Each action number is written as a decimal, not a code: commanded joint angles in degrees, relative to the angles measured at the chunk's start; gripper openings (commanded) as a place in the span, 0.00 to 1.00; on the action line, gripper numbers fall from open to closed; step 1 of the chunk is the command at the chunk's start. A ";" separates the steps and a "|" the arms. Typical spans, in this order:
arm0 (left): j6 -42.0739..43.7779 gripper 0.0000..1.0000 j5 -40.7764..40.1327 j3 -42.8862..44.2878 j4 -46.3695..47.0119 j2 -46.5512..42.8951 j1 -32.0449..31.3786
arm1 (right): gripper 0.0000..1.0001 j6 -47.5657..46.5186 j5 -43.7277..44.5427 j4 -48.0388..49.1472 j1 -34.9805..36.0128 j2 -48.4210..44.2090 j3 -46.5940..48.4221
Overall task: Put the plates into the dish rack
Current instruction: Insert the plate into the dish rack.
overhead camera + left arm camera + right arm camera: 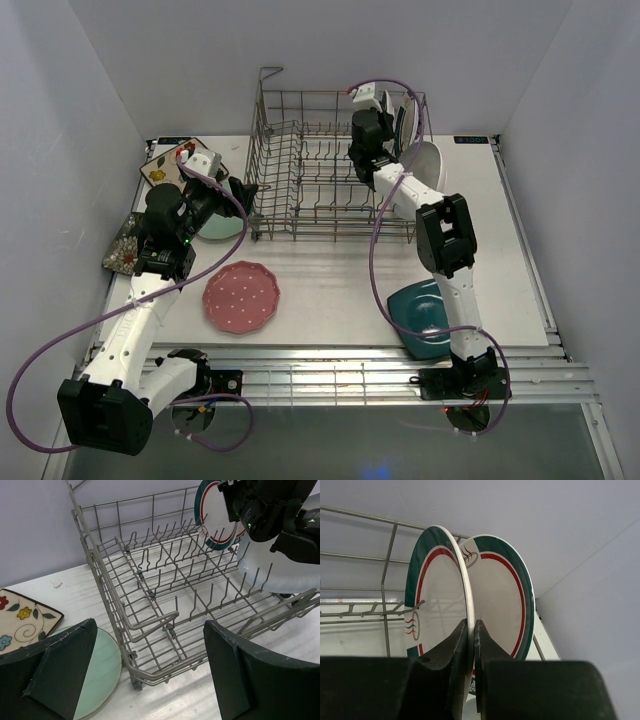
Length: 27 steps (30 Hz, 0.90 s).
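the right gripper [471,630] is pinched narrow on the lower edge of a round white plate with a teal and red rim [437,595], held upright at the far right corner of the large grey wire dish rack [300,170], with a matching second plate [502,600] just beside it and a white oval plate [428,160] leaning at the rack's right end. the left gripper [150,630] hangs wide open and empty off the rack's near left corner, over a mint round plate [102,665] lying beside the rack. a pink dotted plate [241,297] and a dark teal square plate [425,310] lie flat in front of the rack.
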 commanded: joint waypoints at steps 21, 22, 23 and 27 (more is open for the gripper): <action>-0.19 0.98 -0.44 1.36 0.51 -1.73 0.29 | 0.52 10.32 -0.96 -6.56 -1.20 -6.90 -0.05; -0.10 0.98 -0.53 1.35 0.60 -1.81 0.29 | 0.52 10.32 -0.96 -6.65 -1.03 -7.69 0.04; -0.01 0.98 -0.53 1.27 0.60 -1.90 0.29 | 0.52 10.32 -1.22 -7.17 -0.85 -8.13 -0.05; 0.16 0.98 -0.27 1.27 0.60 -1.64 0.29 | 0.52 10.50 -1.31 -7.88 0.29 -10.77 -1.45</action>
